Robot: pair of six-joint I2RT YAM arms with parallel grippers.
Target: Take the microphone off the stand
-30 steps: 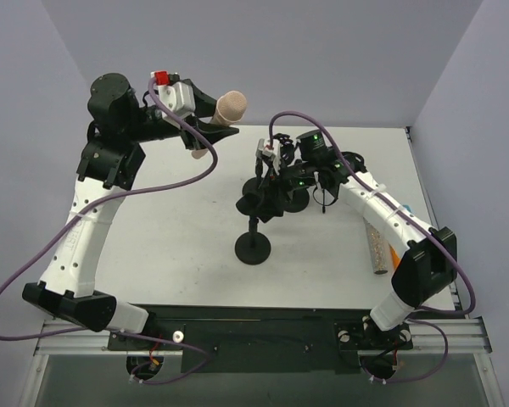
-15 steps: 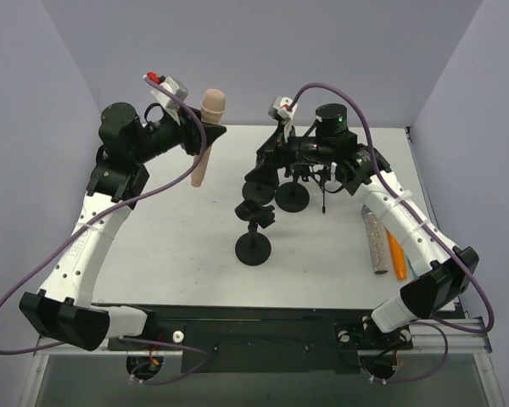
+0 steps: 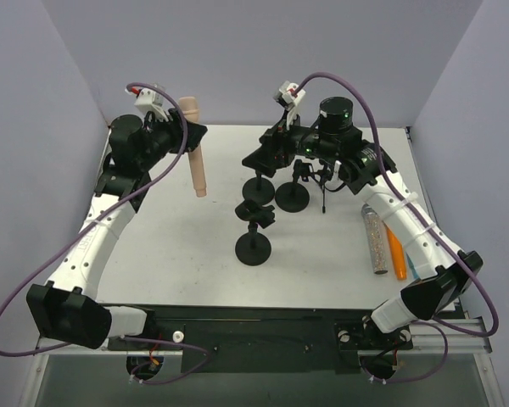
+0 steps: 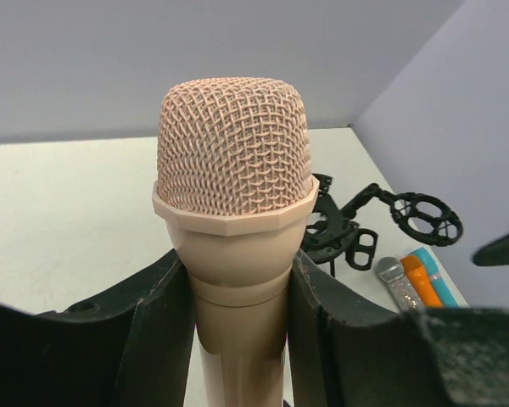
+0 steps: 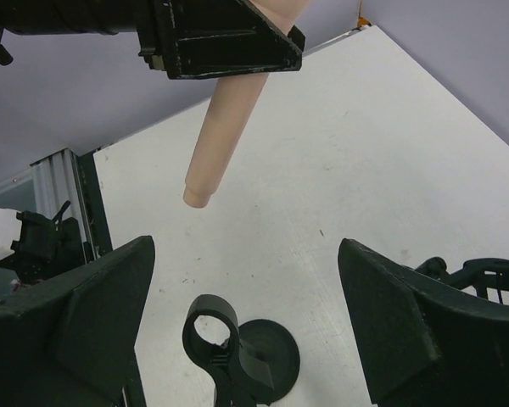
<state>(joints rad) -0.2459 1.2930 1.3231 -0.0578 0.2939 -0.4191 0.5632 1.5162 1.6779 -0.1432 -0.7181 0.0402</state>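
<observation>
The left jaws are clamped on the microphone (image 4: 233, 212) just under its mesh head, holding it upright above the surface (image 3: 178, 246) at ten o'clock from the empty stand (image 3: 254, 248); the right jaws gape wide, empty. Released from this height, it would likely drop, bounce and roll.

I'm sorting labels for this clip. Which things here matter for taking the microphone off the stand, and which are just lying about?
Job in hand: pink microphone, clamped in the left hand; front stand, its clip empty; right hand, open nearby.

Lying about: rear round-base stand; shock mount; silver microphone; orange microphone.
</observation>
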